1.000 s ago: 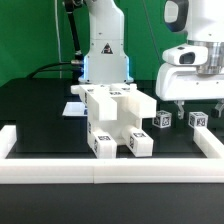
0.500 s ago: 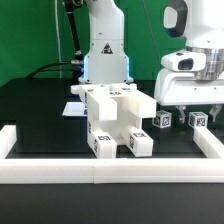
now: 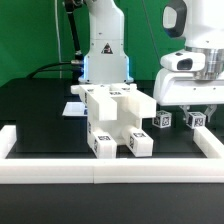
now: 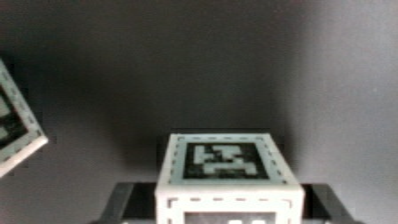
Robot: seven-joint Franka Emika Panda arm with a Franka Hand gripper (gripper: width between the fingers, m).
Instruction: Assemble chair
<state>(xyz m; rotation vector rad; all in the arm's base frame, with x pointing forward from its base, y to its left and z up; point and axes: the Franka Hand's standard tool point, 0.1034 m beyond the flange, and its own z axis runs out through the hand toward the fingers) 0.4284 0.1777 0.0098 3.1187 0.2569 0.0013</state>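
Observation:
The partly built chair (image 3: 115,120), a blocky white body with black-and-white tags, stands mid-table in the exterior view. To the exterior view's right lie two small white tagged parts: one (image 3: 160,120) is free, the other (image 3: 197,119) sits under my gripper (image 3: 197,108). In the wrist view that tagged white part (image 4: 226,160) fills the gap between my dark fingers (image 4: 135,200), which press against both its sides; the gripper (image 4: 228,205) is shut on it. Another tagged piece (image 4: 15,120) shows at the picture's edge.
A long white border rail (image 3: 110,172) runs along the front of the black table, with side rails (image 3: 8,140) at both ends. The arm's white base (image 3: 105,50) stands behind the chair. A thin flat white sheet (image 3: 72,108) lies beside the assembly.
The hand has dropped slightly over the small tagged part at the exterior view's right, and the fingers have closed on it. The chair body and the other small part have not moved.

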